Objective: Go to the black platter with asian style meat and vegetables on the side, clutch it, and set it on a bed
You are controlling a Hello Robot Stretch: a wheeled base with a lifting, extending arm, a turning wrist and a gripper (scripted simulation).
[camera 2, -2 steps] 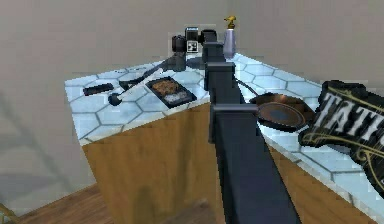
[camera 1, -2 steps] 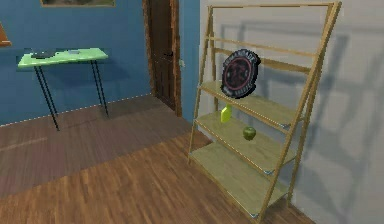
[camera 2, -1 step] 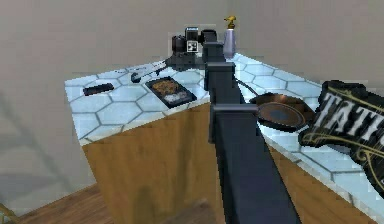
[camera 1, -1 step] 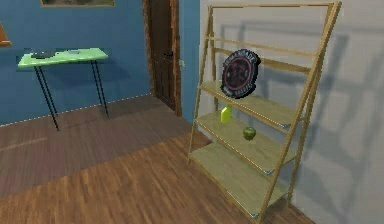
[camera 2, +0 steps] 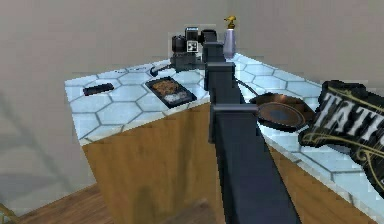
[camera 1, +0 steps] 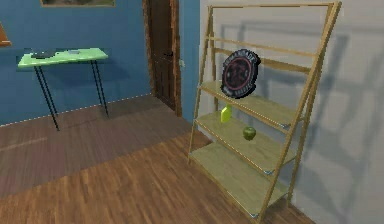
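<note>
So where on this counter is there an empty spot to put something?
The biggest bare patch is the near corner of the counter, in front of the small dark thing and the flat dark rectangle. A narrower strip lies between those two. Past the arm, at the arm side view's right, it's crowded: a dark round thing and a big black lettered thing.

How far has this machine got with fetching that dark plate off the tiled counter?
Done: it stands at the tiled counter, where the dark plate lies. In hand: its arm reaches across the counter, right of the plate, gripper near the far edge; I cannot tell if it holds anything. Left: the plate rests on the counter, so grasping it and carrying it to a bed remain.
</note>
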